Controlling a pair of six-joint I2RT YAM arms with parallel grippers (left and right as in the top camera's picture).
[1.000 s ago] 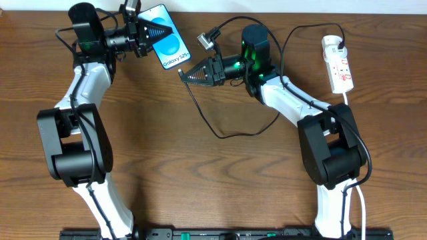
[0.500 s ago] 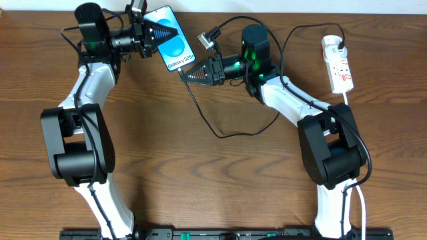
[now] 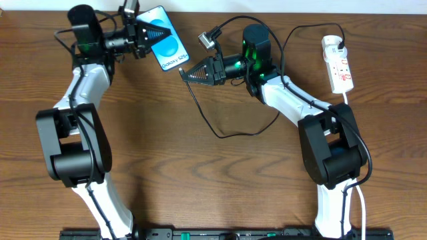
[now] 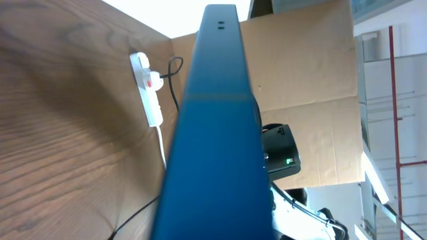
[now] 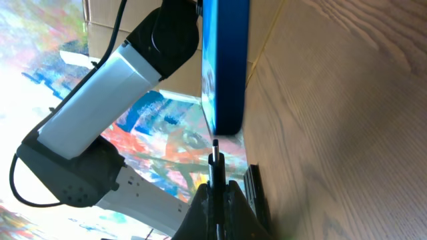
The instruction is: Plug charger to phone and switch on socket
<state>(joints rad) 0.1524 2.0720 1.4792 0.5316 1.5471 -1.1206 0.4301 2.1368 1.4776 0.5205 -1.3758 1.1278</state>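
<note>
The left claw (image 3: 163,32) pinches the phone (image 3: 172,50). The right claw (image 3: 185,73) pinches the charger (image 5: 215,155) tip, just beside the phone's short end with the dark words. The tip points along the phone's long way, with a tiny gap between them.

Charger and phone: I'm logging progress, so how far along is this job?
Done: the left claw holds the phone, and the right claw grips the charger by its tip. In hand: in the right wrist view the tip sits just short of the phone's edge, not yet in. Left: plug it in, then switch on the socket.
</note>
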